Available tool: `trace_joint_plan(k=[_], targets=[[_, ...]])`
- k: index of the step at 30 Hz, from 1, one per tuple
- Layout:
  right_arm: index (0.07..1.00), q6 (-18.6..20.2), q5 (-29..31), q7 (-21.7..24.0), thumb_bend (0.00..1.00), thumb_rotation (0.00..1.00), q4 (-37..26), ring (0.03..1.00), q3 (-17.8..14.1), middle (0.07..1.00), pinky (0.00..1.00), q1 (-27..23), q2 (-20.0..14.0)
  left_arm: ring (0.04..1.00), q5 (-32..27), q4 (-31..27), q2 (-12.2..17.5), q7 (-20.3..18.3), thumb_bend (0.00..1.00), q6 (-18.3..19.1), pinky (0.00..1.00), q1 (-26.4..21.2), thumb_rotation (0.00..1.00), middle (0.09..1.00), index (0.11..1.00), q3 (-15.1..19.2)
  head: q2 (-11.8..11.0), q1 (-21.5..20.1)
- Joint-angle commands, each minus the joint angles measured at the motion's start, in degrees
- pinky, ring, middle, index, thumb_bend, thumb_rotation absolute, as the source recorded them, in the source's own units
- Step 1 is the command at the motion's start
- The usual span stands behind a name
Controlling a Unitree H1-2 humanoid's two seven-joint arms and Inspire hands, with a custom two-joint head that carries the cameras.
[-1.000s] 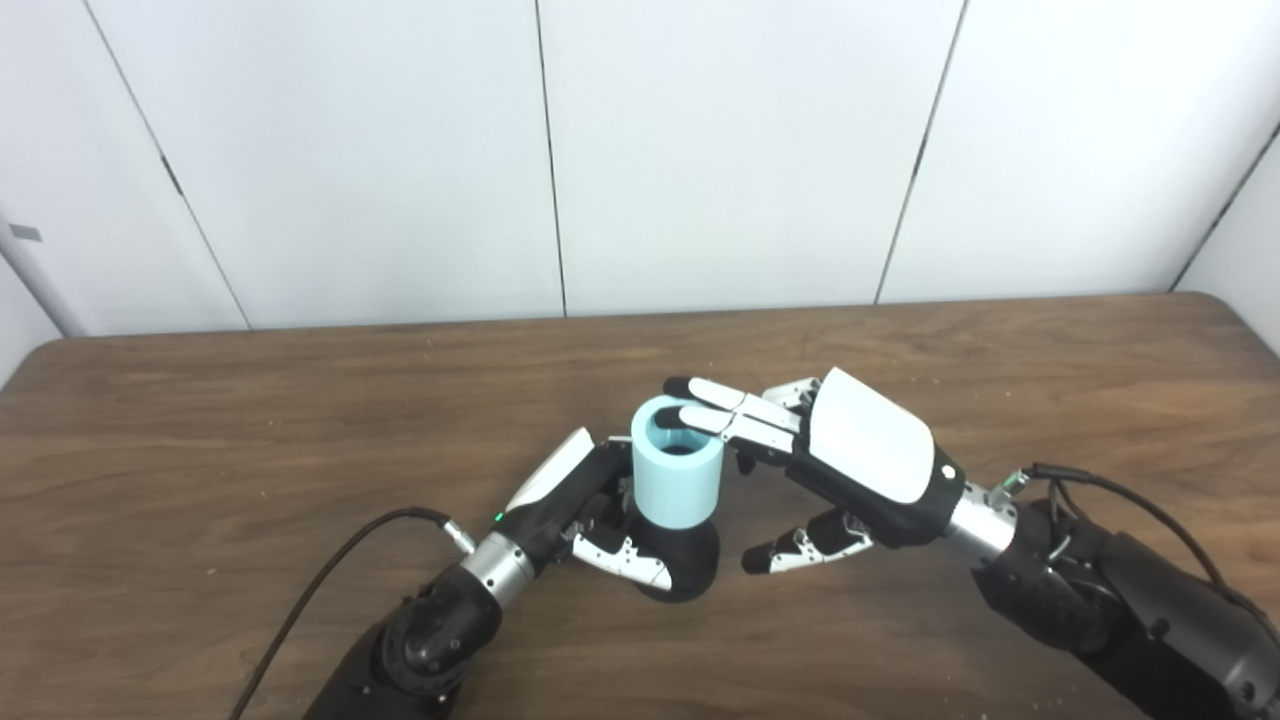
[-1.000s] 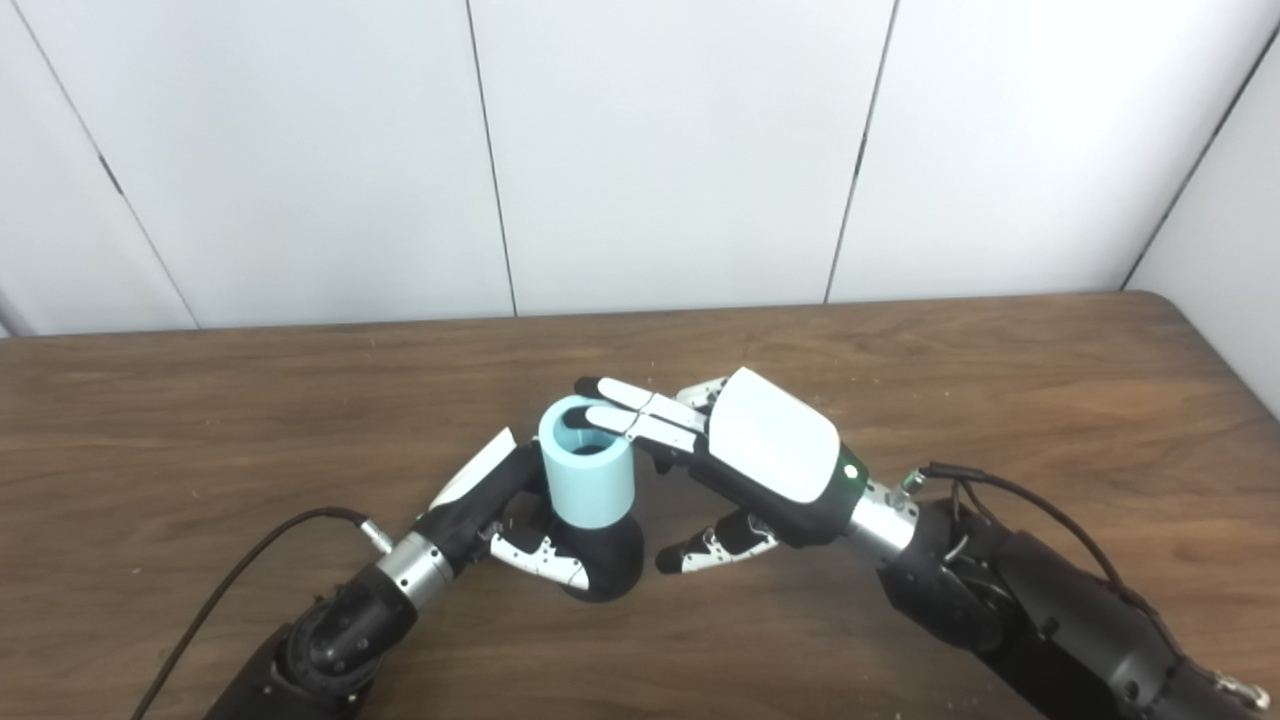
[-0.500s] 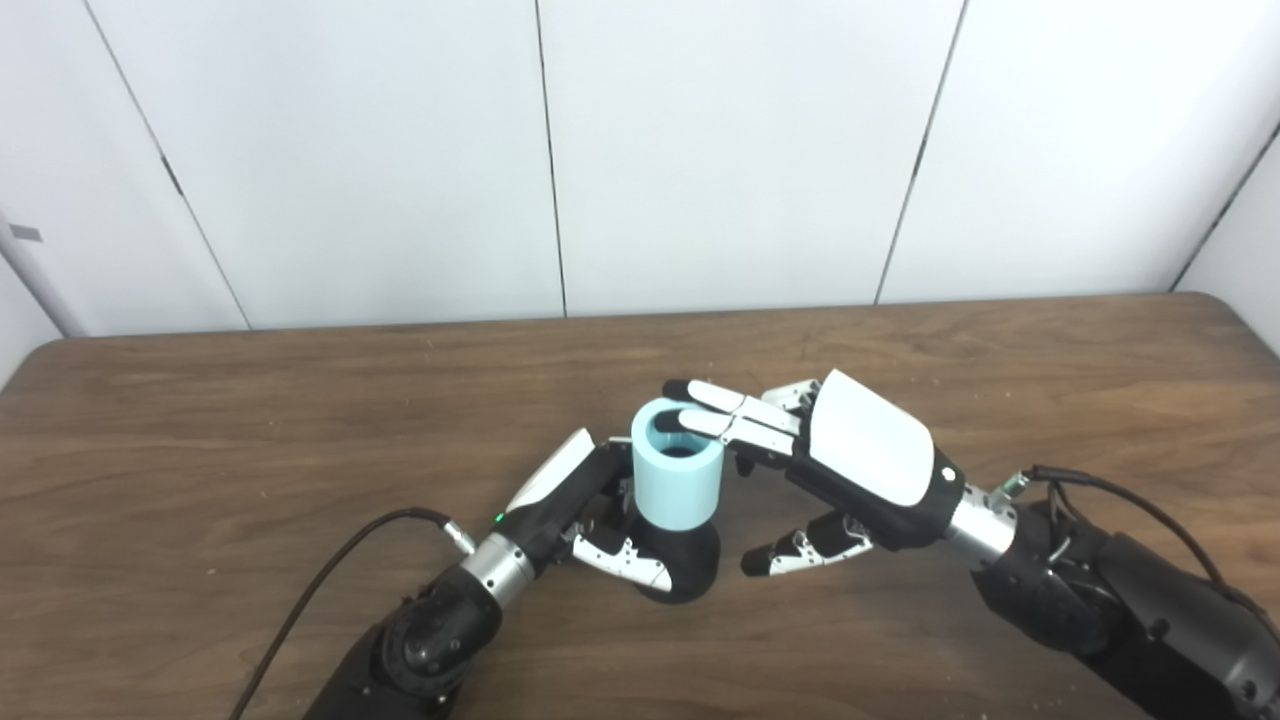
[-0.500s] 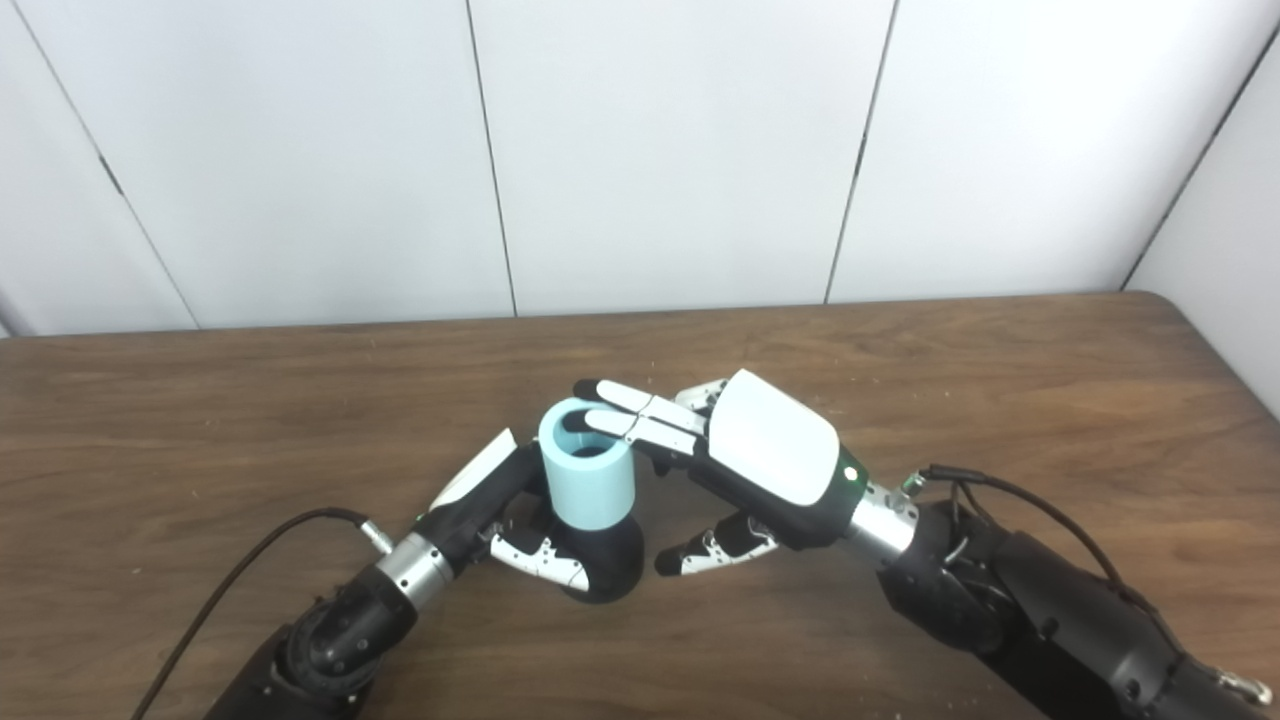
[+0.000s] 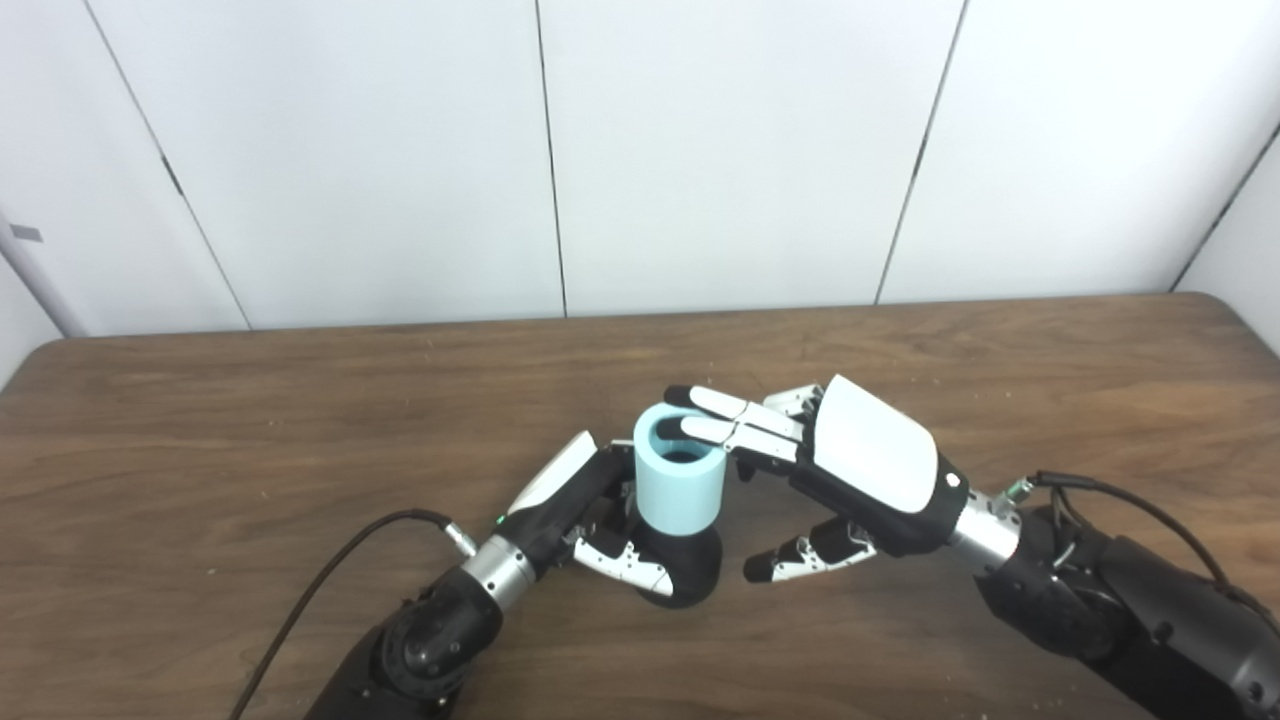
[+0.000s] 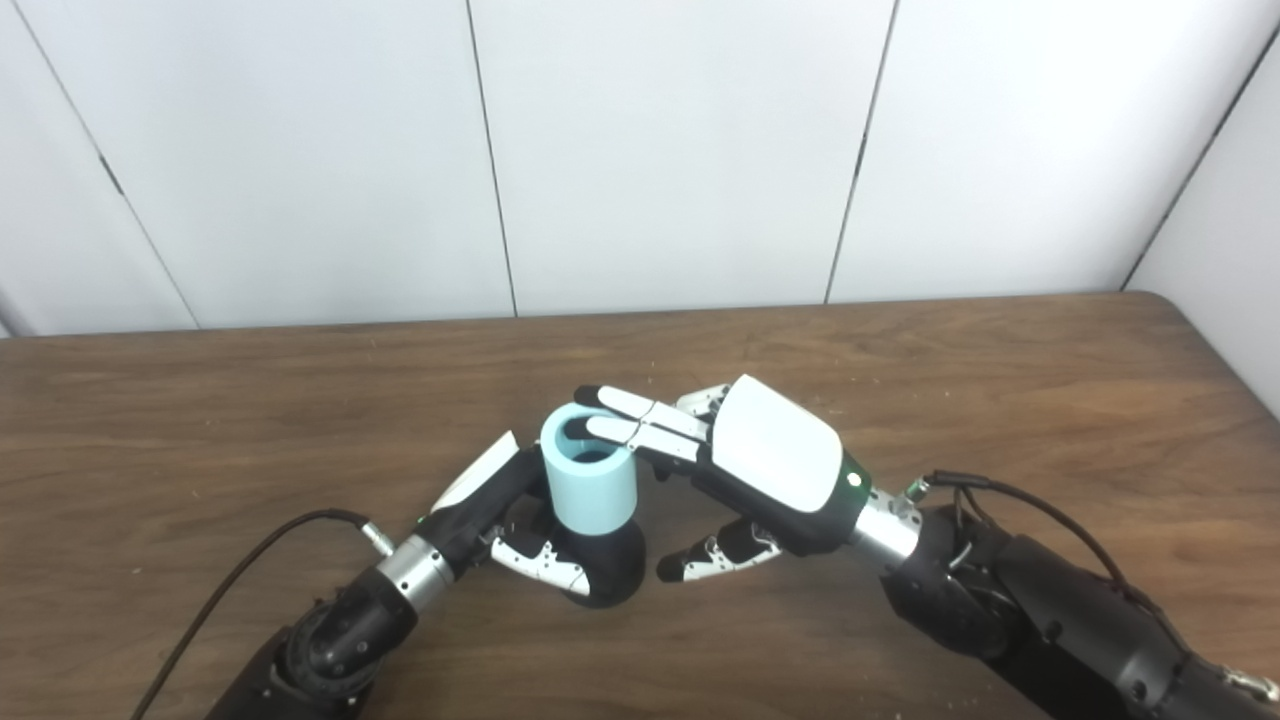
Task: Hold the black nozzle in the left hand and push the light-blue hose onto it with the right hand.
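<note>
My left hand (image 5: 585, 505) is wrapped around the black nozzle (image 5: 688, 568), which sits low on the tabletop (image 5: 250, 420) with its round bottom toward me. The light-blue hose (image 5: 679, 482) is a short, fat tube standing upright on top of the nozzle, with its open end facing up.

My right hand (image 5: 860, 465) is not gripping anything. Its fingers (image 5: 722, 420) are stretched out flat and lie across the top rim of the hose. The thumb hangs apart below, beside the nozzle but not touching it.

In the last second, a small thing changed. The hose went down a little. A second ago just as much black showed under the blue, and the top of the hose was a bit higher. Now the blue tube sits lower together with the nozzle, and my flat fingers went down with it. My left hand kept its hold on the nozzle the whole time, and both of them slid a tiny bit toward me.

I cannot see yet that my push is working. The hose is moving together with the nozzle. I cannot see inside the tube, so I cannot tell if it is all the way on. The task looks nearly done, maybe with one more small push to go.
</note>
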Motion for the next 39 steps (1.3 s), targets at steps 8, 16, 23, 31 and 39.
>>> trace_joint_plan(k=[8,16,23,31,39], targets=[[0.866,-2.2,-2.2,3.3,0.48,0.00,0.6,0.452,4.2,0.898,0.42,-0.4,-1.1,0.240,3.7,4.5,1.4,-2.8,0.52,5.7,0.17,2.2,0.09,0.338,0.495,-1.4,0.0,0.1],[0.865,-2.2,-2.3,3.6,0.48,0.00,0.7,0.452,3.9,0.897,0.42,-0.2,-0.9,0.240,3.6,4.3,1.5,-2.9,0.52,5.5,0.17,2.2,0.09,0.338,0.495,-1.4,0.0,0.0],[0.865,-2.2,-2.2,3.9,0.48,0.00,0.6,0.452,3.4,0.897,0.42,-0.2,-0.8,0.240,3.5,4.2,1.6,-2.9,0.52,5.5,0.17,2.3,0.09,0.338,0.495,-1.3,0.0,0.1],[0.865,-2.2,-2.6,2.8,0.48,0.00,2.1,0.452,3.7,0.897,0.42,0.4,-0.7,0.240,3.3,4.2,1.8,-3.1,0.52,5.3,0.17,2.3,0.09,0.338,0.495,-1.3,0.1,0.0],[0.878,-2.2,-3.4,3.0,0.48,0.00,4.7,0.452,2.3,0.901,0.42,1.6,0.7,0.240,3.7,3.5,2.0,-3.2,0.52,5.5,0.17,2.5,0.09,0.337,0.495,-1.5,0.3,0.1]])
